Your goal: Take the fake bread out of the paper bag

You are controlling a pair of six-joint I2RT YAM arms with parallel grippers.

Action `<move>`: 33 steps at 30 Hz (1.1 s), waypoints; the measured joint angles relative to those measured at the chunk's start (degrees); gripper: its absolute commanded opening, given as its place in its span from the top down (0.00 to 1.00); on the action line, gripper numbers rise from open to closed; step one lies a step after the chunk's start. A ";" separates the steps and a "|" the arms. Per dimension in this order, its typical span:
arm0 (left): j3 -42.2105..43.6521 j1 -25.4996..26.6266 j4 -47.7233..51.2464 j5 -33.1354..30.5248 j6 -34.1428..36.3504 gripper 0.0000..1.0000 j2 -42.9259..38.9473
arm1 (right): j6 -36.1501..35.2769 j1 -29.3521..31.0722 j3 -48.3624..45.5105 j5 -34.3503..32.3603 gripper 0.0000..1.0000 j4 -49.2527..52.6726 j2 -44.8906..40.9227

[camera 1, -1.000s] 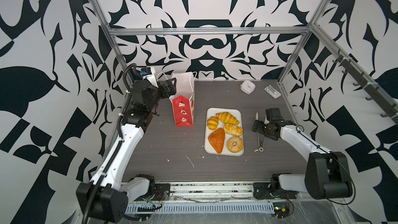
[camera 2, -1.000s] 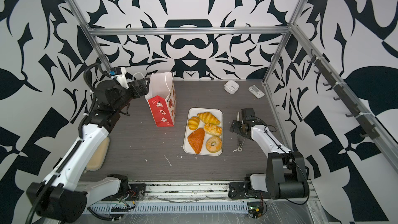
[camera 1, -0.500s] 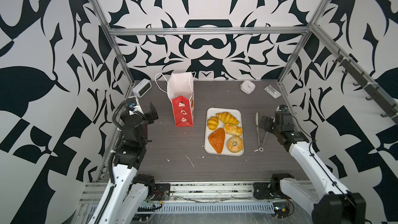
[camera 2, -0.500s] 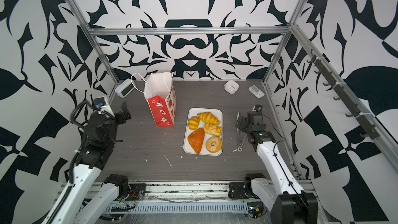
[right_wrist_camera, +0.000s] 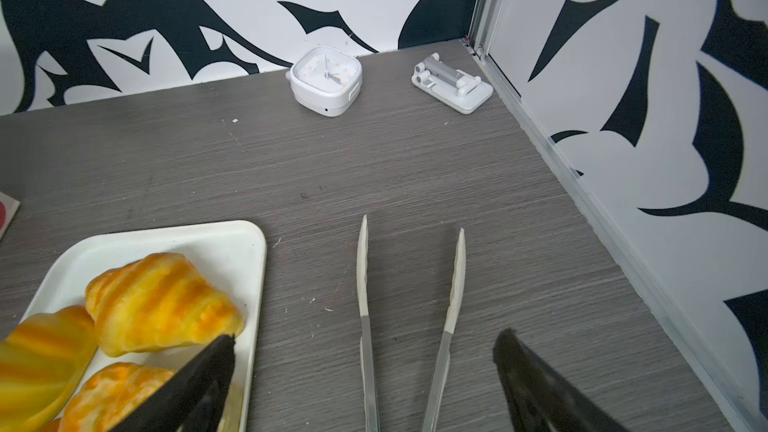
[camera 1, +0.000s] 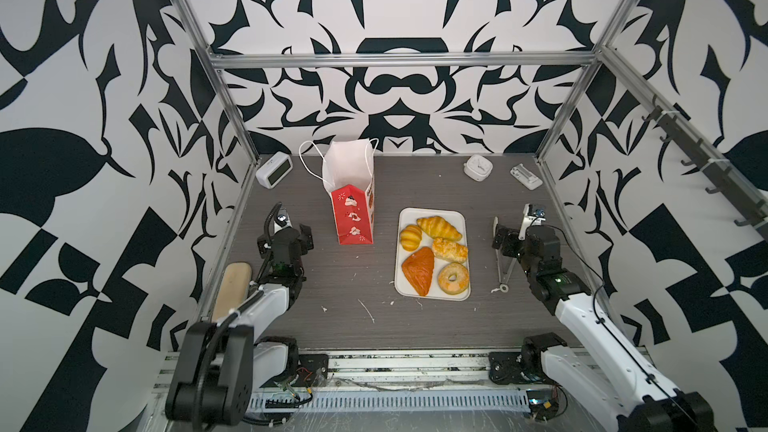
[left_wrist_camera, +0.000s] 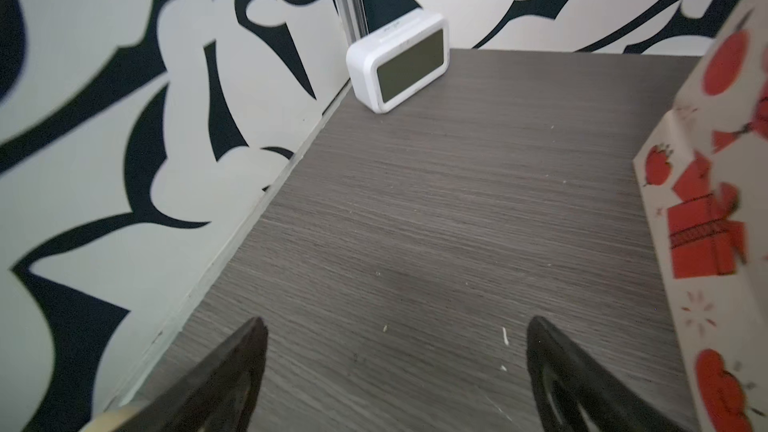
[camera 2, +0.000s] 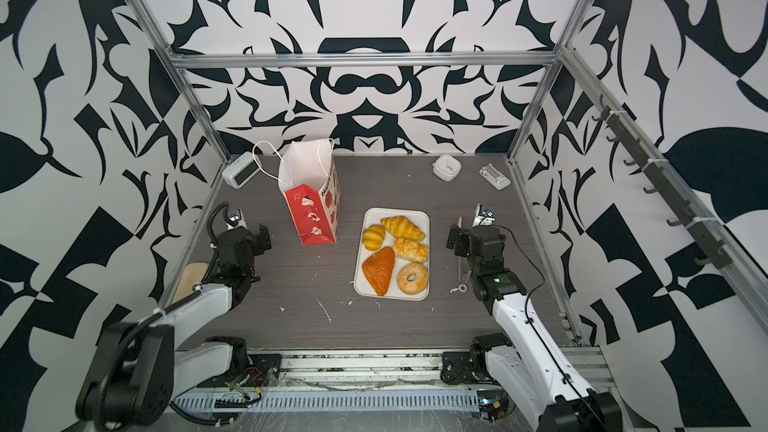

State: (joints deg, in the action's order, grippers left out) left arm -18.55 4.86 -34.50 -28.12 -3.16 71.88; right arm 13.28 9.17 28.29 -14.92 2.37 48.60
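Note:
The red paper bag (camera 1: 353, 209) (camera 2: 313, 211) stands upright at the back left, its white mouth open; its printed side fills the edge of the left wrist view (left_wrist_camera: 715, 209). The fake bread lies on a white tray (camera 1: 406, 218): croissant (camera 1: 438, 227), round bun (camera 1: 410, 237), crusty roll (camera 1: 449, 249), turnover (camera 1: 419, 270) and doughnut (camera 1: 454, 278). My left gripper (camera 1: 286, 235) (left_wrist_camera: 397, 324) hangs open and empty over bare table, left of the bag. My right gripper (camera 1: 517, 235) (right_wrist_camera: 365, 337) is open and empty above metal tongs (right_wrist_camera: 453, 284), right of the tray.
A white digital clock (camera 1: 274, 169) (left_wrist_camera: 401, 62) sits in the back left corner. A small analog clock (camera 1: 478, 167) and a white stand (camera 1: 525, 176) sit at the back right. A beige pad (camera 1: 232, 288) lies by the left wall.
My left arm has drawn back from the bag's mouth and come down to the front left. My right arm has risen above the tongs.

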 measured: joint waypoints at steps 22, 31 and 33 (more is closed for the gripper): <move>-0.26 -3.41 -21.90 6.14 -0.68 0.00 18.40 | -12.68 0.24 -9.53 -6.82 0.00 -48.76 40.81; -0.26 -3.41 -21.90 6.14 -0.68 0.01 18.40 | -12.70 -1.09 -9.53 -6.08 0.02 -54.10 41.72; -0.28 -3.43 -21.88 6.16 -0.76 0.01 18.40 | -12.72 -1.09 -9.53 -6.08 0.02 -54.38 41.72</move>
State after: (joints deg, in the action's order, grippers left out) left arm -18.83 1.43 -56.38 -21.96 -3.92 90.28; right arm 0.56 8.08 18.76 -20.99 -52.01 90.32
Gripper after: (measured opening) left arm 0.994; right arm 0.982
